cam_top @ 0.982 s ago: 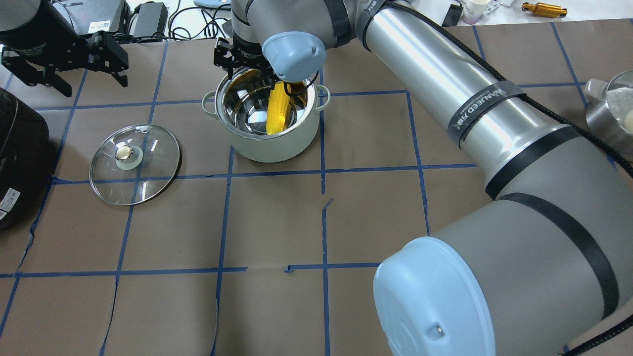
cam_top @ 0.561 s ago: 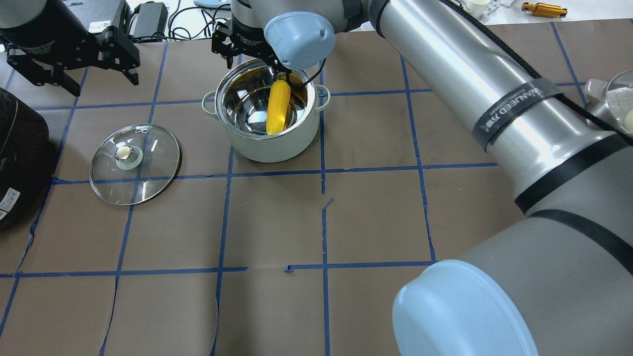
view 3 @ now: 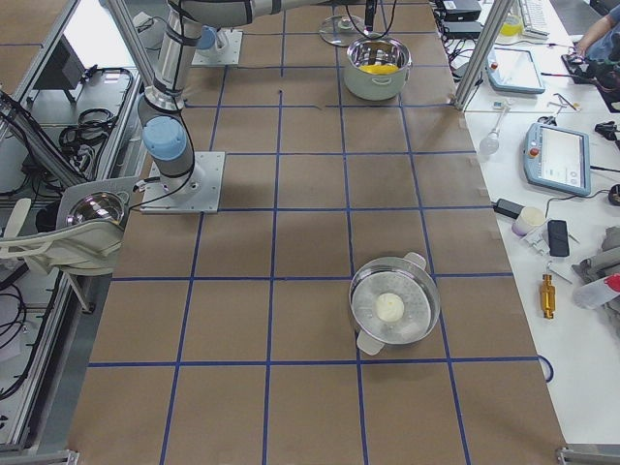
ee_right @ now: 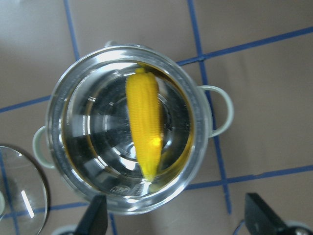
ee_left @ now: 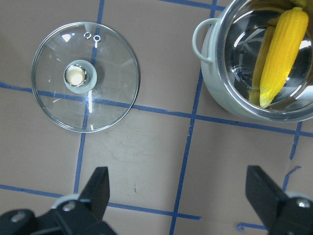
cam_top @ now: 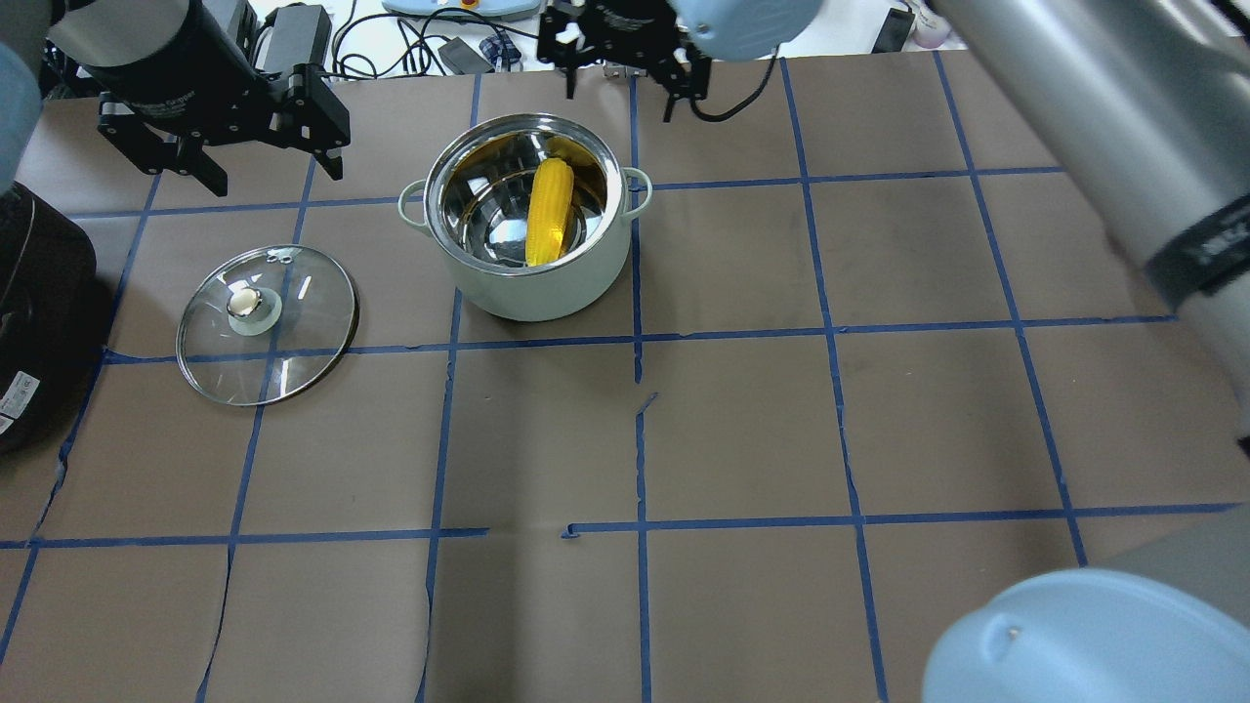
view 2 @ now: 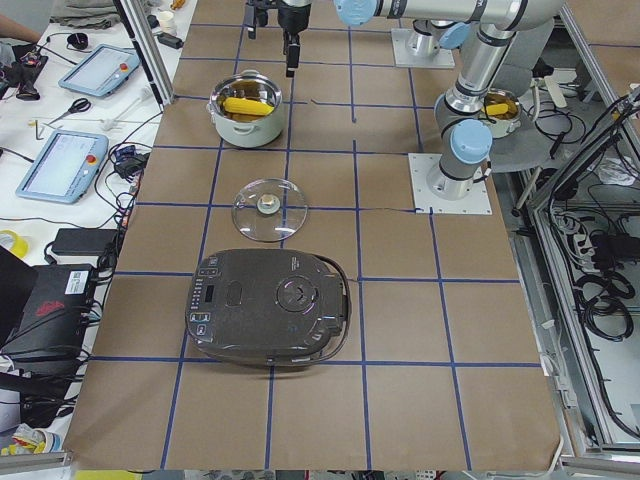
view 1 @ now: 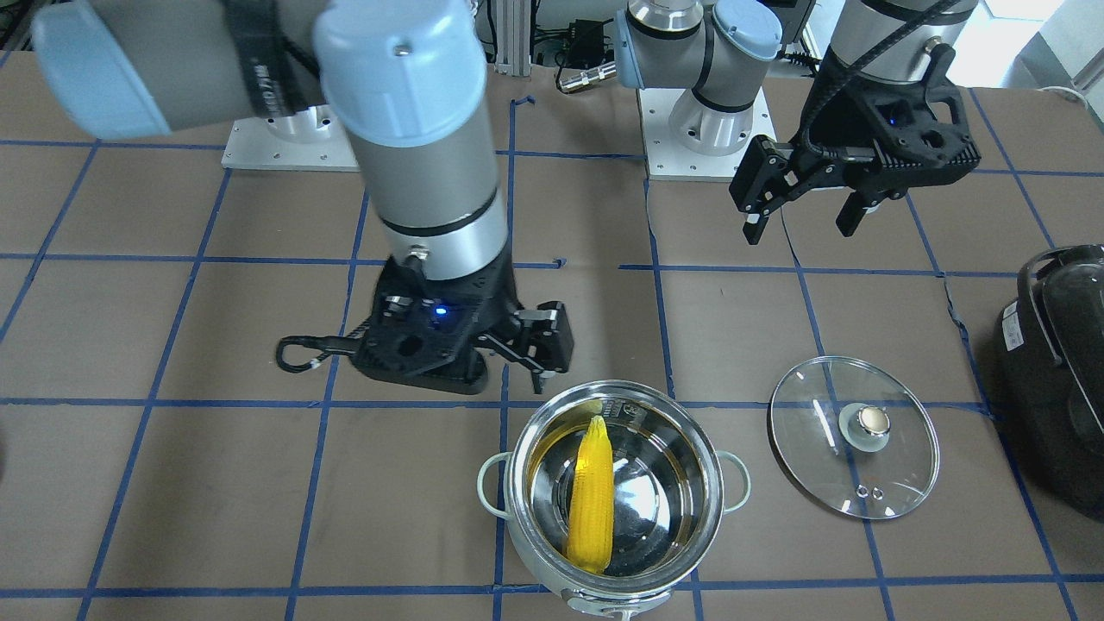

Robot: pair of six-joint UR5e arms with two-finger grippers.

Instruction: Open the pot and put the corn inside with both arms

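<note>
Pot (view 1: 515, 496): lowest wall cut by bottom edge in front-facing view; right side cut off in left wrist view.
Black appliance (view 1: 1056, 379): far side beyond frame edge in front-facing view, mostly off left edge overhead.
Glass lid (ee_right: 19, 196): only arc at lower-left corner of right wrist view.
Left gripper (ee_left: 178, 183): fingertips alone in own wrist view, rest below edge.
Right gripper (cam_top: 620, 103): top hidden behind blue joint cap (cam_top: 732, 20) overhead; right arm (cam_top: 1074, 107) blurred, band lettering unreadable.
Corn (view 2: 243, 104): kernel rows too small in side views.

Steel pot (cam_top: 532, 293) upright, uncovered; yellow corn (cam_top: 550, 210) leans inside; glass lid (cam_top: 298, 332) flat nearby.
</note>
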